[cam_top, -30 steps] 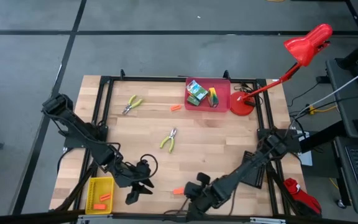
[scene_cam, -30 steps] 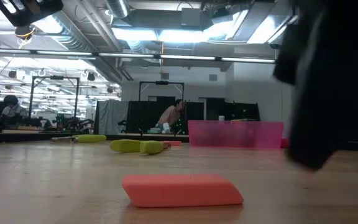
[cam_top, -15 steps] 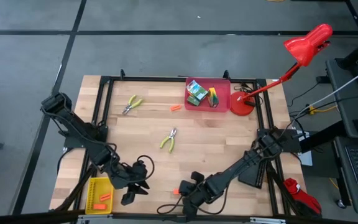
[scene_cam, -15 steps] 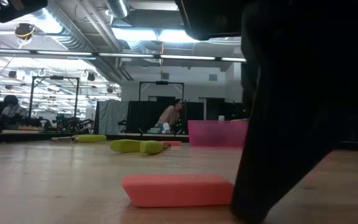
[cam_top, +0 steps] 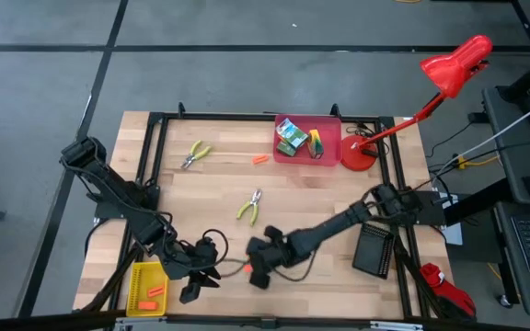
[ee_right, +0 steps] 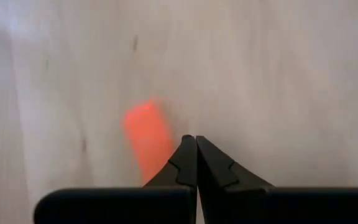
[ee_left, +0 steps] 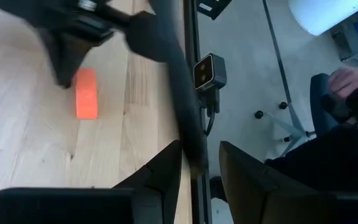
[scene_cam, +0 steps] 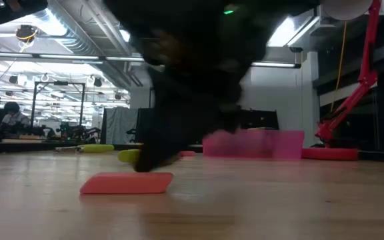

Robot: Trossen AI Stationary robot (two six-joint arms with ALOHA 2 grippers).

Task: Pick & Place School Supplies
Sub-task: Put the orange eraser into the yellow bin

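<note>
A small orange stick [cam_top: 244, 268] lies flat on the wooden table near its front edge; it also shows in the low view [scene_cam: 127, 183] and the right wrist view [ee_right: 145, 134]. My right gripper [cam_top: 258, 268] is shut right beside it, slanting down at the table. My left gripper [cam_top: 201, 283] hangs open above the front left of the table, next to the yellow bin [cam_top: 148, 287], with nothing between its fingers [ee_left: 166, 177]. Two pliers [cam_top: 196, 154] [cam_top: 250, 206] lie farther back, and another orange stick [cam_top: 259, 159] lies near the red bin [cam_top: 329, 138]. My right gripper meets the orange stick with the outer side of one shut finger [ee_right: 180, 160], at the stick's end nearest the gripper [ee_right: 157, 157]. The fingers slant down from the table's right. The stick lies flat on the wood.
The red bin at the back holds green-and-yellow crayon boxes [cam_top: 290, 136]. The yellow bin holds orange sticks. A black bin [cam_top: 373, 250] sits at the right, and a red lamp [cam_top: 362, 152] stands at the back right. A black frame [cam_top: 155, 124] rims the table.
My right gripper, staying shut, has swept along the front of the table toward its left edge and a little toward the far edge. The orange stick has slid the same way over the wood and still lies flat.
</note>
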